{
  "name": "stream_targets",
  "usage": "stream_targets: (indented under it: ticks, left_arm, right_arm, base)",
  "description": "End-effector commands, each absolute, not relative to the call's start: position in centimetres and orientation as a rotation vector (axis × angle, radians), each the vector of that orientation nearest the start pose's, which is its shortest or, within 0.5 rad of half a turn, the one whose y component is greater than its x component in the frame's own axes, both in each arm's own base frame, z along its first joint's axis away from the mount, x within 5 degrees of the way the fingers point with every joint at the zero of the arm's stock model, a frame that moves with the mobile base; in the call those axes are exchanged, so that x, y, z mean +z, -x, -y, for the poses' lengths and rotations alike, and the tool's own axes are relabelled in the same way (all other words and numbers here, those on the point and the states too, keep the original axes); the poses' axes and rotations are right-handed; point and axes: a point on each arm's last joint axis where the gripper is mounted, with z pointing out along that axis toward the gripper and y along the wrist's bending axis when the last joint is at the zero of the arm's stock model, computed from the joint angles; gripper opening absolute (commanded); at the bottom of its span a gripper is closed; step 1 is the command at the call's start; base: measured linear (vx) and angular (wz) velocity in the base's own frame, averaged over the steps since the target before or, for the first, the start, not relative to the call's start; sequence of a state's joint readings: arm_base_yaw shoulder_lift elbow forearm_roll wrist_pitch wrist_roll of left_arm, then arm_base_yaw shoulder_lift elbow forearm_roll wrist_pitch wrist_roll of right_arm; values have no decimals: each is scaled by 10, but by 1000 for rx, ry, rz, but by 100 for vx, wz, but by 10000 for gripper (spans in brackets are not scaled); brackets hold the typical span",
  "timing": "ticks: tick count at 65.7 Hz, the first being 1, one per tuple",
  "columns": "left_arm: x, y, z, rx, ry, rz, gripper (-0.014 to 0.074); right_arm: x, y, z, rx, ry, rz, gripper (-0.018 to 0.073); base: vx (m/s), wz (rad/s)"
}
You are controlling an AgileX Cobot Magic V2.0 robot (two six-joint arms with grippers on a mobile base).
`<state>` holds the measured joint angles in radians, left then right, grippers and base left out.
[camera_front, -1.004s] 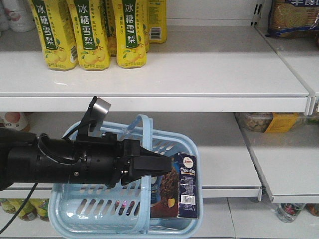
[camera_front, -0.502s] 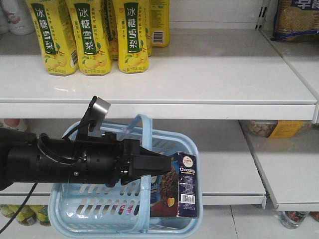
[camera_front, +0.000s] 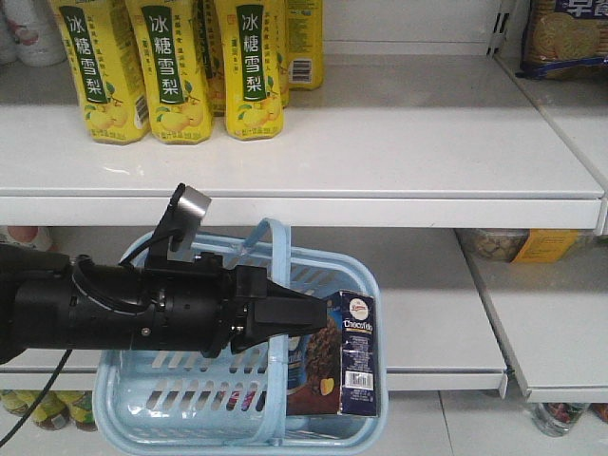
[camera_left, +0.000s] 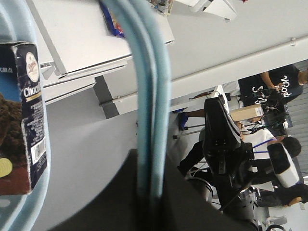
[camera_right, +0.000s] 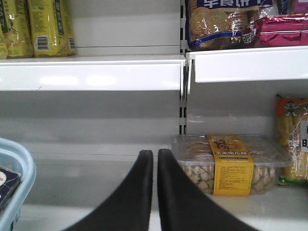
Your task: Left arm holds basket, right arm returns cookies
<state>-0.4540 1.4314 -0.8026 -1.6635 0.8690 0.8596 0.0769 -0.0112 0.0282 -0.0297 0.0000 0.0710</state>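
In the front view my left gripper (camera_front: pixel 318 316) reaches in from the left and is shut on the two looped handles of the light blue basket (camera_front: pixel 237 443), which hangs before the lower shelf. The navy cookies (camera_front: pixel 344 356) carton stands upright in the basket's right end. The left wrist view shows both handles (camera_left: pixel 147 96) running into my left gripper (camera_left: pixel 149 192), with the cookies (camera_left: pixel 21 120) at the left. My right gripper (camera_right: pixel 155 153) is shut and holds nothing, pointing at the lower shelf. The basket's rim (camera_right: pixel 19 159) and a corner of the cookies (camera_right: pixel 7 185) lie to its left.
Yellow drink cartons (camera_front: pixel 171 66) stand on the upper shelf (camera_front: pixel 380 180) at the left. A clear tub of snacks with a yellow label (camera_right: pixel 226 163) sits on the lower shelf, right of my right gripper. Blue biscuit packets (camera_right: pixel 221 21) lie on the shelf above it.
The shelves have slid slightly down and to the right in the front view. The left arm, basket and cookies keep their place in the frame.
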Motion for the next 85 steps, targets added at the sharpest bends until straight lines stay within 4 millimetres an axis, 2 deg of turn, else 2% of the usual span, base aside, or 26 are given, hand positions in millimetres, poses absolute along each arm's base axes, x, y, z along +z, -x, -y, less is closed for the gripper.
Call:
stream_targets:
  ticks: [1, 29, 40, 48, 55, 61, 73, 78, 85]
  left_arm:
    - [305, -217, 187, -1781, -191, -2091, -3]
    - [305, -217, 187, -1781, -191, -2091, -3]
    - [305, -217, 187, -1781, -191, -2091, -3]
    - [305, -217, 187, -1781, -191, -2091, -3]
    - [305, -217, 187, -1781, -191, -2091, -3]
    - [305, -217, 187, -1781, -191, -2091, -3]
    - [305, -217, 187, -1781, -191, -2091, -3]
    - [305, -217, 187, -1781, -191, -2091, -3]
    - [305, -217, 187, -1781, -191, -2091, -3]
  right_arm:
    - [206, -56, -4, 81, 35, -1432, -6]
    - [209, -55, -4, 82, 35, -1402, -6]
    - [215, -54, -3, 181, -56, -1349, -6]
    - [230, -51, -3, 188, -59, -1339, -6]
    - [253, -51, -3, 204, -72, -1347, -6]
    - [275, -55, -4, 198, -67, -1373, -6]
    - [304, -83, -6, 192, -70, -1502, -6]
    - [305, -94, -7, 209, -91, -1557, -6]
    - [295, -107, -8, 213, -105, -1646, -6]
  base:
    - [0, 0]
    - [0, 0]
    - [0, 0]
    - [0, 0]
    - [0, 0]
    - [0, 0]
    - [0, 0]
    - [0, 0]
    - [0, 0]
